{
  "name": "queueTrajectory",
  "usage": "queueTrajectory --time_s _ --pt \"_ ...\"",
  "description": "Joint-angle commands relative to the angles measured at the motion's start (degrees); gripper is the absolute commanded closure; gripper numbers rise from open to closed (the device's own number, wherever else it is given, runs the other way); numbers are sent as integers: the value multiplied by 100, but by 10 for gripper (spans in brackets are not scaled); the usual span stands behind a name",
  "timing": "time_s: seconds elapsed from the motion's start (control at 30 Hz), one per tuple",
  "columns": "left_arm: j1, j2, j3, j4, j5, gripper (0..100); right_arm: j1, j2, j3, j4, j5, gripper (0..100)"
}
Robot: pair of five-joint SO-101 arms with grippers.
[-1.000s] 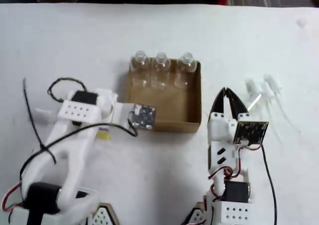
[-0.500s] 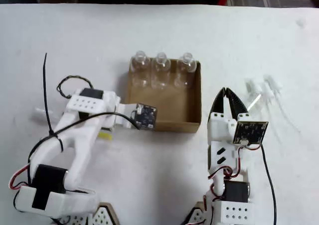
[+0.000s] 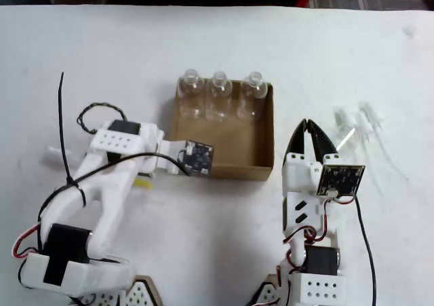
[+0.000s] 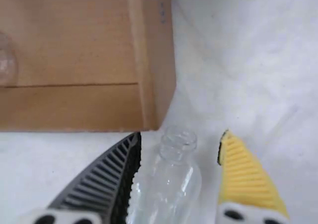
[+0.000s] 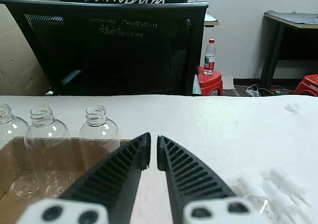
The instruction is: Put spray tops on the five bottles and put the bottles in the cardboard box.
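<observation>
A clear bottle [image 4: 166, 182] without a top lies on the white table, its open neck toward the near left corner of the cardboard box [image 4: 149, 60]. My left gripper [image 4: 180, 134] is open around it: the black finger is against its side and the yellow finger stands a little off. Three topless bottles [image 3: 219, 92] stand in a row along the far wall of the box [image 3: 264, 167]. My right gripper [image 3: 307, 124] rests to the right of the box, almost shut and holding nothing. Several white spray tops [image 3: 356, 124] lie just beyond it to the right.
A small white thing [image 3: 53, 153] lies left of the left arm, partly hidden. A black chair [image 5: 114, 45] stands behind the table's far edge. The near half of the box floor is bare, and open table stretches beyond the box.
From one second ago to half a second ago the left arm swung over and its wrist shifted slightly right along the box's near left corner. Since then nothing has moved. The right arm kept still.
</observation>
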Motion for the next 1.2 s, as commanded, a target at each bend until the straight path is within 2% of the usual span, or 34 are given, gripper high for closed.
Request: queueTrajectory --time_s 0.0,0.57,0.83,0.9,1.03,1.17 --pt "-66 -22 -229 -105 -53 760 -31 -31 44 -22 70 977" --pt "-75 497 -290 -193 -53 770 -31 -31 44 -22 70 977" --pt "-31 488 -475 -88 -9 929 -31 -31 44 -22 70 977" --pt "40 444 -615 220 -9 957 -31 -31 44 -22 70 977" --pt "295 48 -1292 1371 9 977 -31 -31 44 -22 70 977" --pt "488 -488 -1952 2224 598 977 -31 -31 44 -22 70 977"
